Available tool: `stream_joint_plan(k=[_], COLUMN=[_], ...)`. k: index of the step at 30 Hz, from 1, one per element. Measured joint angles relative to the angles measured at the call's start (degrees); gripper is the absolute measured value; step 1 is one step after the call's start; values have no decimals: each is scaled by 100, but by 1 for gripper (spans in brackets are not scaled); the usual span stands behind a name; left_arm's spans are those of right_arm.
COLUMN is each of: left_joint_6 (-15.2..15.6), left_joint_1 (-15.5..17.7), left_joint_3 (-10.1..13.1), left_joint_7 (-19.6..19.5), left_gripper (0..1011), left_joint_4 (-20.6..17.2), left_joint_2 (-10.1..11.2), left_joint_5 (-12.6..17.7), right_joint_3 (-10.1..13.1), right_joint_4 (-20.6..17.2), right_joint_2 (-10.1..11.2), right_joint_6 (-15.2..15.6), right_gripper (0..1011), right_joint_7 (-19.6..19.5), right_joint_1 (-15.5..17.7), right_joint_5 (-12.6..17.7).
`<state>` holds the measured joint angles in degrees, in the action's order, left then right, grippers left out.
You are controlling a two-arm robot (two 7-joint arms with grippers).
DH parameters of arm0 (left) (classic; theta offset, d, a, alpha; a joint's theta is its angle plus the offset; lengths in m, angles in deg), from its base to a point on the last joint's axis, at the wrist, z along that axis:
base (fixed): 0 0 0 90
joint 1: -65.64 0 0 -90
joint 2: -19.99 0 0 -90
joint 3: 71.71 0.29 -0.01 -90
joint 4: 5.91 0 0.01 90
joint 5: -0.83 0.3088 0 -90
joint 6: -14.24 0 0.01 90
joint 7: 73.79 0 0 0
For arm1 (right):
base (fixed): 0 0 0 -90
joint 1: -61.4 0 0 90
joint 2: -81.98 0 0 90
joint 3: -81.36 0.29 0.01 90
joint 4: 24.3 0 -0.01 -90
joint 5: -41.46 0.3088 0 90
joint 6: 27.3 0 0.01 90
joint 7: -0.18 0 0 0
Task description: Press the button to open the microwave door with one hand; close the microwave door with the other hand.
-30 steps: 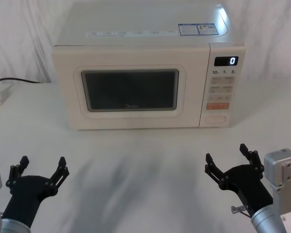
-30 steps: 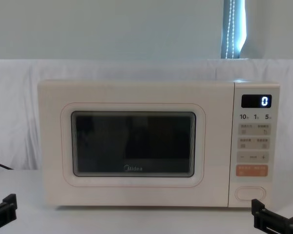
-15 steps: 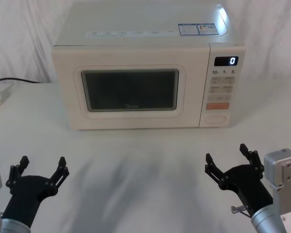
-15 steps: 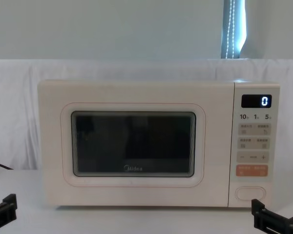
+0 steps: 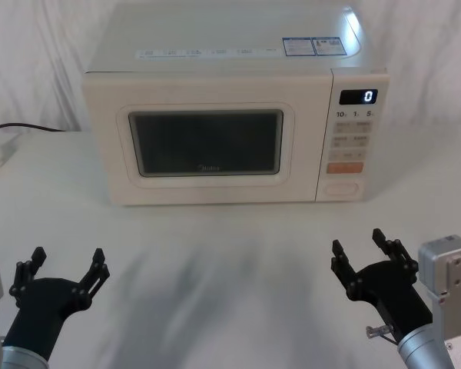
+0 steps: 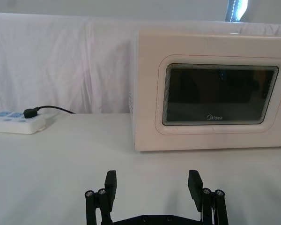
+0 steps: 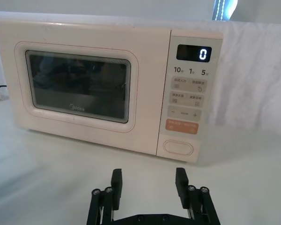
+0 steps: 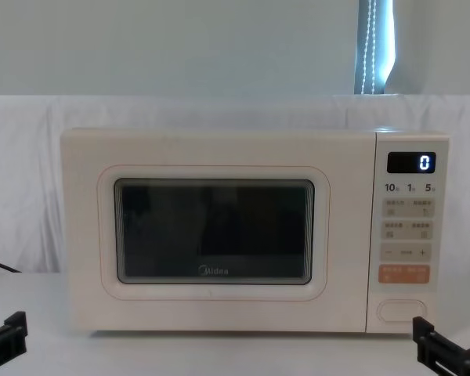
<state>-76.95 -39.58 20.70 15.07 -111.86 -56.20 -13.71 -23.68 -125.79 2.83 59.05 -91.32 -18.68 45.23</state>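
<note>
The microwave [image 5: 230, 108] was positioned at the rear of the white table [image 5: 230, 246], with the microwave door [image 5: 207, 142] shut flush. The button [image 5: 342, 187] was located at the bottom of the control panel, untouched. The left gripper [image 5: 65, 265] and right gripper [image 5: 359, 247] were held near the front edge, fingers spread wide, nothing gripped.

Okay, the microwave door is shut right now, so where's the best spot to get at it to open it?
The microwave door sits flush, with no handle to grip. Press the wide pill-shaped button at the control panel's bottom instead, straight from the front. The open right end effector is nearer it than the open left end effector.
</note>
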Motion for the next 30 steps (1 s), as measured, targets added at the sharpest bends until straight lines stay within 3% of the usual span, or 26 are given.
stream_joint_plan(k=[24, 30], left_joint_6=[0, 0], left_joint_1=[0, 0], left_joint_3=[0, 0], left_joint_7=[0, 0], left_gripper=[1001, 1001], left_joint_4=[0, 0], left_joint_2=[0, 0], left_joint_5=[0, 0], right_joint_3=[0, 0], right_joint_4=[0, 0], right_joint_2=[0, 0], right_joint_6=[0, 0], right_gripper=[10, 0], right_joint_7=[0, 0], right_joint_1=[0, 0], right_joint_5=[0, 0])
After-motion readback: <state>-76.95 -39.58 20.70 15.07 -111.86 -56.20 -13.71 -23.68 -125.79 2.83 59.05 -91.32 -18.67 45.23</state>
